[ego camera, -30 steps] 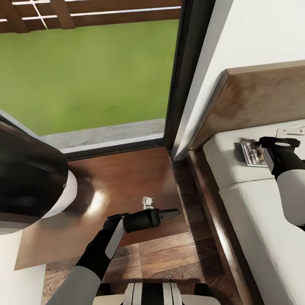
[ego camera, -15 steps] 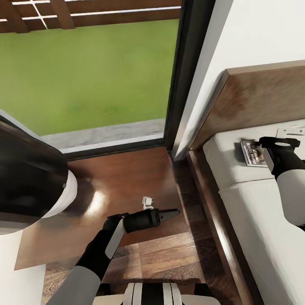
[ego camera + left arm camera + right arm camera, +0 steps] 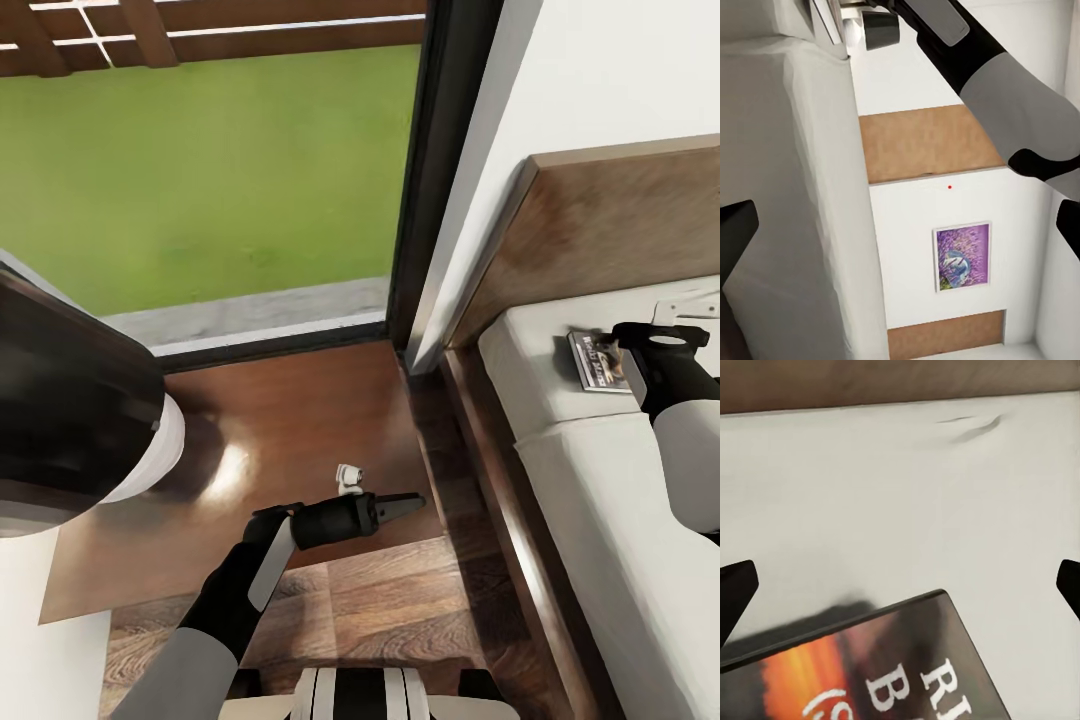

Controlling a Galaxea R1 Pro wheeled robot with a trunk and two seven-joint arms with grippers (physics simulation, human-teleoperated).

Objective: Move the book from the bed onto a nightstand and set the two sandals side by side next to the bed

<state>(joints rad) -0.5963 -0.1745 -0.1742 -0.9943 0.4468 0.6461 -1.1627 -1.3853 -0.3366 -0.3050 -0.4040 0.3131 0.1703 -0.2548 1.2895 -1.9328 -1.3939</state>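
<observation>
While the right claw (image 3: 622, 352) hangs spread over the book (image 3: 597, 362), risk is a skid: thin paperback lying flat on the soft mattress of the bed (image 3: 560, 400) near the headboard, so closing fingers may push it away or pinch fabric. Dark cover, orange and white lettering. Left claw (image 3: 408, 502) is spread open, empty, over the nightstand (image 3: 290, 420) beside the bed.

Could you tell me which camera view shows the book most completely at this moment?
The head view: the book lies flat on the bed by the right gripper, most of its outline visible. The right wrist view shows a close-up corner with partial lettering. The left wrist view shows its edge.
</observation>
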